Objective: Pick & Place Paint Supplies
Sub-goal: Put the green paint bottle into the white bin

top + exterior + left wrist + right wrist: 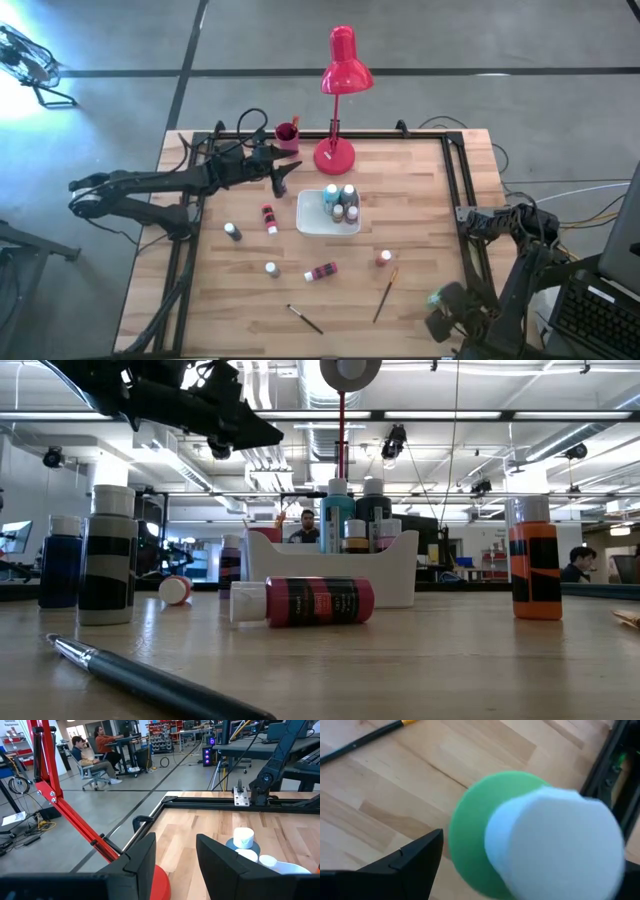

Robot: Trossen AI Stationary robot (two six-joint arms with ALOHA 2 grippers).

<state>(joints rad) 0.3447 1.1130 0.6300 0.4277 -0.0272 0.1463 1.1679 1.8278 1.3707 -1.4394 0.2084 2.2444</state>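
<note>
A green paint bottle (pixel 475 815) with a white cap (pixel 555 845) stands near the table's right rail, also seen from above (pixel 437 297). My right gripper (pixel 532 852) is open and points steeply down over it, one finger on each side. I cannot tell whether the fingers touch it. My left gripper (pixel 175 850) is open and level above the table, with nothing between its fingers. It is left of the lamp base and the white tray (pixel 310 225), which holds several upright bottles (pixel 340 200). Loose bottles (pixel 322 271) and two brushes (pixel 385 295) lie on the wood.
The red desk lamp (pixel 335 155) and a red cup (pixel 287 133) stand at the far edge by my left gripper (pixel 283 180). Black rails (pixel 462 190) run along the table's sides. In the low view, a red bottle (pixel 315 602) lies before the tray, and a dark brush (pixel 150 680) lies nearest.
</note>
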